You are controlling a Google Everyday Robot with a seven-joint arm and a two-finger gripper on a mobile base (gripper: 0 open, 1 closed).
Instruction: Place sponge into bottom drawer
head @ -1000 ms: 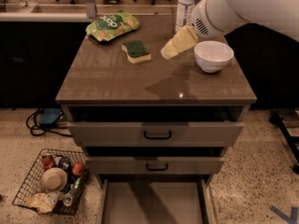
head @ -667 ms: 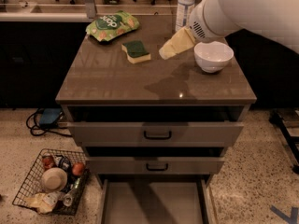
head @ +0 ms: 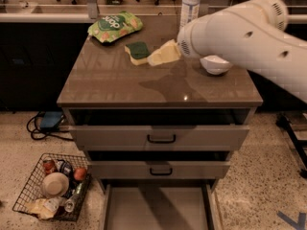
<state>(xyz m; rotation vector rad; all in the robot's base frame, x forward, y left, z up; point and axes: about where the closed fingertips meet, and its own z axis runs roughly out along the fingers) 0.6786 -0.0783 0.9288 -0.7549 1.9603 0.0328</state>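
The sponge (head: pixel 137 51), dark green on pale yellow foam, lies on the cabinet top (head: pixel 120 85) toward the back, left of centre. My gripper (head: pixel 160 54), with pale yellow fingers, reaches in from the right on the white arm (head: pixel 244 37) and is still in the air above the top, to the right of the sponge. The bottom drawer (head: pixel 156 206) is pulled out at the lower edge of the view, its flat grey floor showing.
A green snack bag (head: pixel 115 25) lies at the back left of the top. A white bowl (head: pixel 215 64) sits on the right, partly behind the arm, and a water bottle (head: pixel 190 4) stands behind. A wire basket (head: pixel 50 186) of items stands on the floor at the left.
The arm has swung left, bringing the gripper from beside the bowl toward the sponge, still well above the top. The sponge has not moved.
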